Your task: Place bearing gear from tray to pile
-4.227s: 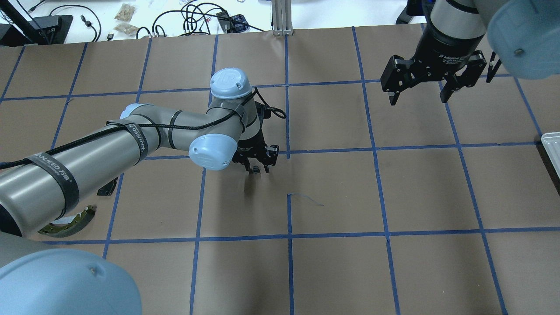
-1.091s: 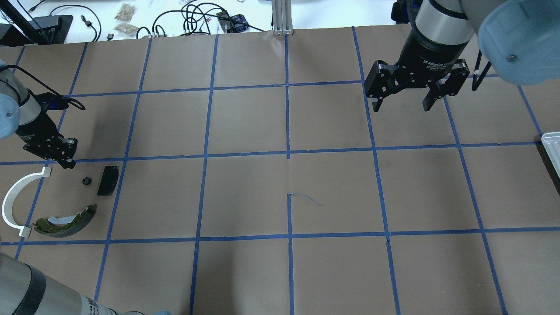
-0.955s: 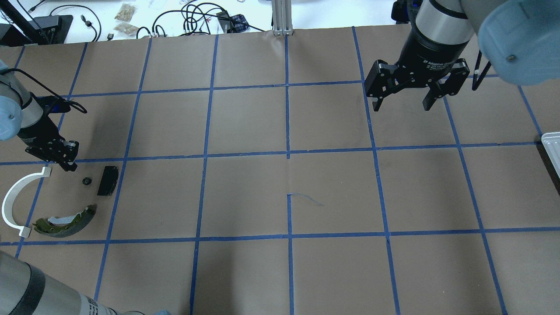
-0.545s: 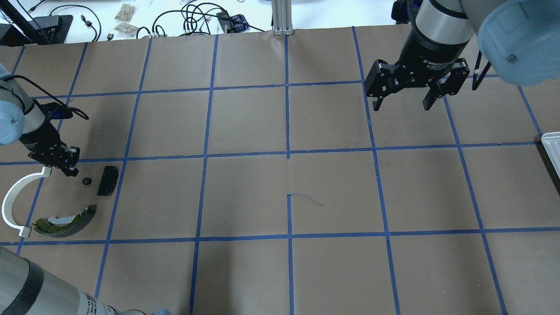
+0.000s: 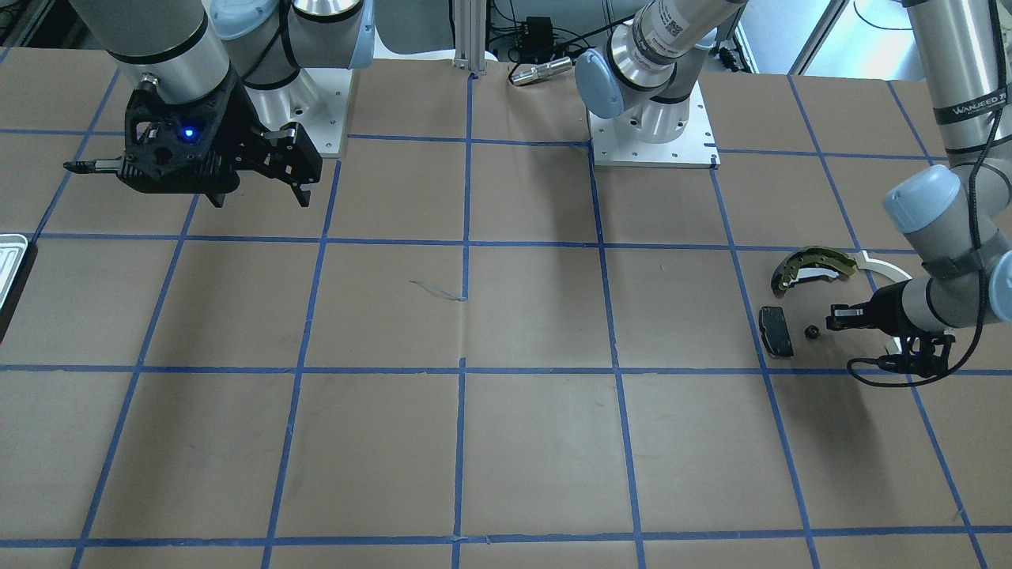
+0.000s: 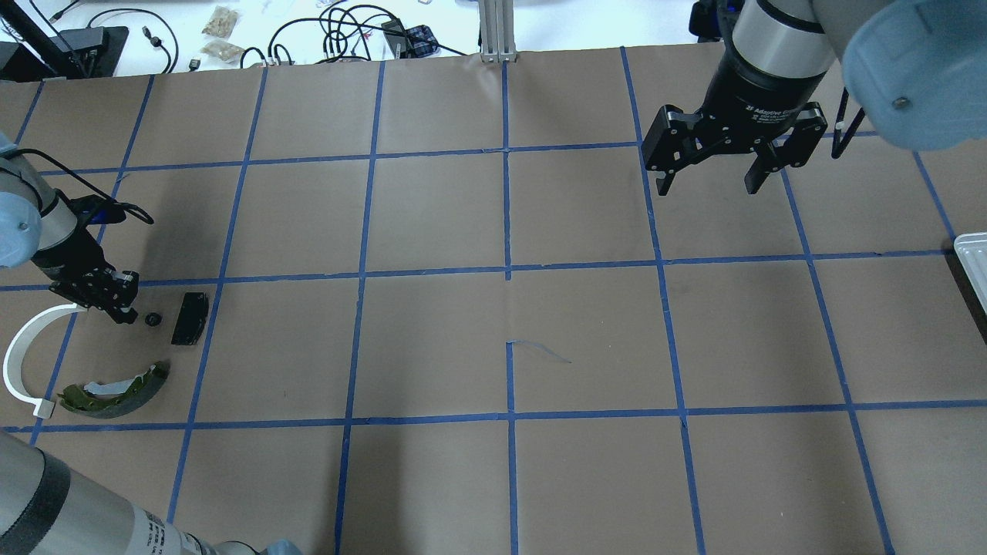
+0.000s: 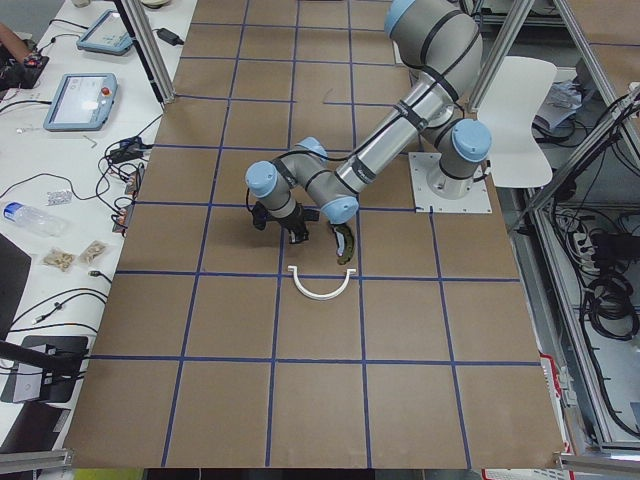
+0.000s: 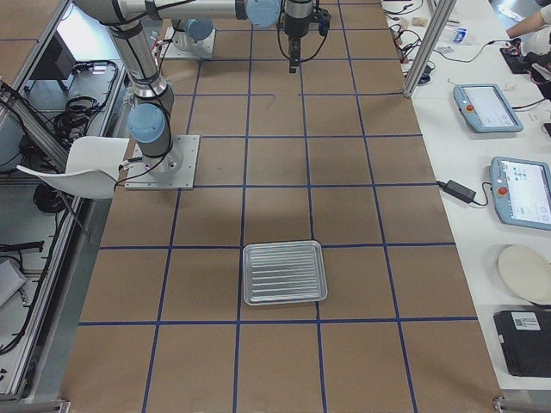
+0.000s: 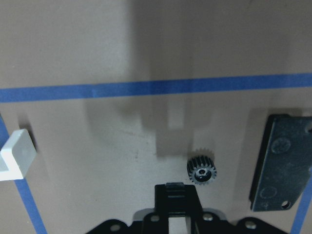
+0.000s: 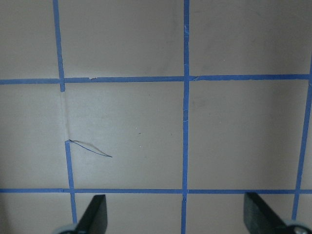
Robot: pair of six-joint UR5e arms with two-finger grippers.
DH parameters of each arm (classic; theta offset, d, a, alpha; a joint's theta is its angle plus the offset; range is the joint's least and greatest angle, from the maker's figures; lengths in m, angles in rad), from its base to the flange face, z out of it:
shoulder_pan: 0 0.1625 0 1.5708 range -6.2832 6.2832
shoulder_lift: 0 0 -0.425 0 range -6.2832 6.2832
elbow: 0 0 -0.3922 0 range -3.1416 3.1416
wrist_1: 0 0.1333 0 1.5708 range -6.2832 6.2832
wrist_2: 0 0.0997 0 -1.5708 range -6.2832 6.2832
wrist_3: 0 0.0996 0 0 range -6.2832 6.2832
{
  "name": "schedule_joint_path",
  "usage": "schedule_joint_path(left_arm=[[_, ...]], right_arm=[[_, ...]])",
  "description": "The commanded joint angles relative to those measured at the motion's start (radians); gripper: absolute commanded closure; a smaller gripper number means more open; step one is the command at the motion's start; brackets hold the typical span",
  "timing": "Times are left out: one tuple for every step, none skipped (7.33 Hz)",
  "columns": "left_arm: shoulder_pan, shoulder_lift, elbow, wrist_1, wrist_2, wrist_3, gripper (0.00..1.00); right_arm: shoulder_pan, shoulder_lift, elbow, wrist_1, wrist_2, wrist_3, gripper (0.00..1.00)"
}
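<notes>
The bearing gear [image 6: 153, 317], small, black and toothed, lies on the brown paper in the pile, between the black pad [image 6: 189, 317] and my left gripper [image 6: 123, 314]. In the left wrist view the gear [image 9: 202, 172] sits just right of the fingertips of the left gripper [image 9: 176, 192], which is shut on a small black thing. The olive-gold brake shoe [image 6: 116, 383] and white arc strip [image 6: 19, 362] lie close by. My right gripper [image 6: 707, 187] hangs open and empty above the paper, far from the silvery tray [image 8: 284, 272], which holds nothing.
Brown paper with a blue tape grid covers the table. The tray's corner [image 6: 973, 262] shows at the right edge of the overhead view. Cables and devices lie beyond the table's far edge. The arms' base plates [image 5: 652, 138] are at the robot's side.
My left gripper went from the table's middle to the pile. Over the last second it has crept closer to the gear lying on the paper. The right gripper has barely moved.
</notes>
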State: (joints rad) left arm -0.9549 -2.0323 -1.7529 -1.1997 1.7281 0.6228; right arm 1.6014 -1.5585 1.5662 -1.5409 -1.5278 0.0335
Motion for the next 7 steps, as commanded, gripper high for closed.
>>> schedule_joint_path(left_arm=[[0.002, -0.006, -0.008, 0.006, -0.034, 0.0, 0.93], [0.002, -0.009, -0.011, 0.006, -0.036, 0.001, 0.84], [0.002, -0.009, -0.011, 0.006, -0.036, 0.001, 0.73], [0.002, -0.009, -0.011, 0.008, -0.035, 0.003, 0.5], [0.004, -0.009, -0.01, 0.008, -0.035, 0.003, 0.38], [0.002, -0.009, -0.002, 0.009, -0.036, 0.006, 0.29], [-0.002, 0.004, 0.007, 0.009, -0.042, 0.002, 0.22]], right_arm=[[0.0, 0.0, 0.0, -0.001, 0.0, -0.001, 0.0], [0.0, 0.0, 0.0, 0.001, 0.0, -0.001, 0.0], [0.0, 0.0, 0.0, 0.001, 0.0, -0.001, 0.0], [0.0, 0.0, 0.0, 0.001, 0.0, -0.001, 0.0], [0.0, 0.0, 0.0, 0.001, 0.0, -0.003, 0.0], [0.0, 0.0, 0.0, 0.001, 0.002, -0.004, 0.0], [0.0, 0.0, 0.0, 0.001, 0.0, -0.006, 0.0]])
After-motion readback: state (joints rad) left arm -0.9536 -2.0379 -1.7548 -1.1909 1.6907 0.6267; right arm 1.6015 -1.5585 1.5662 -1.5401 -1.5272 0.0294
